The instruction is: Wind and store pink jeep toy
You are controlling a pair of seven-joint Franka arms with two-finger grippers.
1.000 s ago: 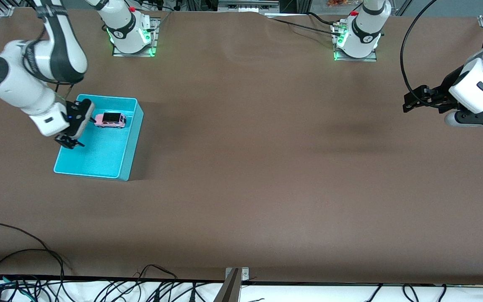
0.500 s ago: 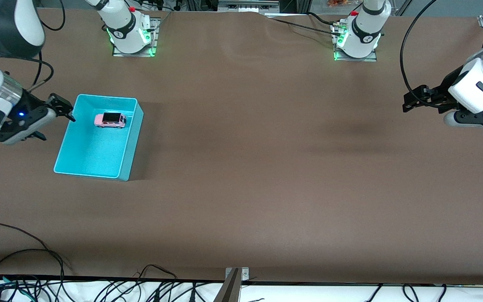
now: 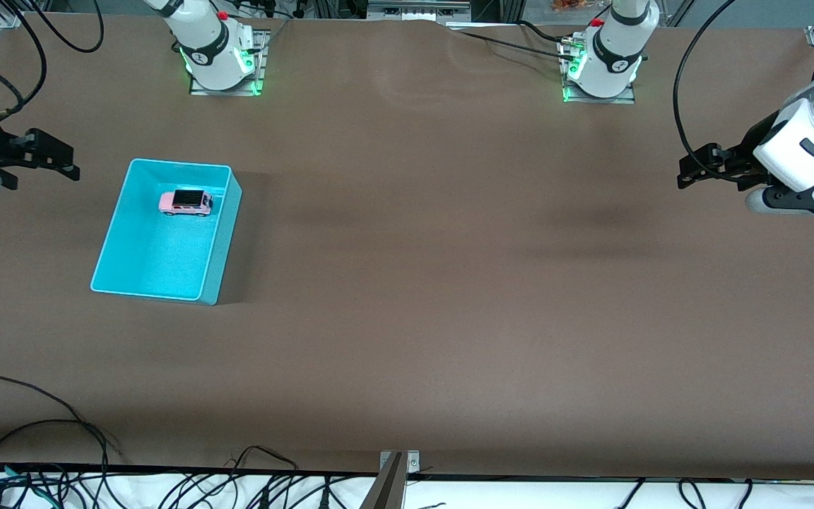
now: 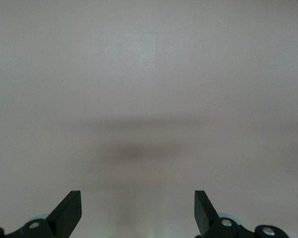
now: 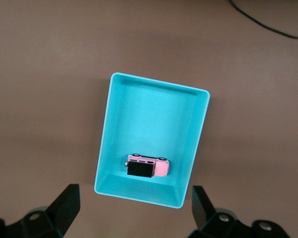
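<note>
Brown table [image 3: 407, 283] carries a cyan bin [image 3: 107, 247] holding the pink jeep toy [image 3: 186, 201]. Right gripper [image 3: 61, 161] hangs open, empty, just beside the bin. Left gripper [image 3: 689, 173] waits open over bare table at its own end.

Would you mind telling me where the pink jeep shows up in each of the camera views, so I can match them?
Front view: the jeep sits in the cyan bin, in the part of it farther from the camera, toward the right arm's end of the table.
Left wrist view: not in it; only bare table shows.
Right wrist view: the jeep lies inside the bin, close to one short wall.
Shared landmark: the bin, in the front and right wrist views.
</note>
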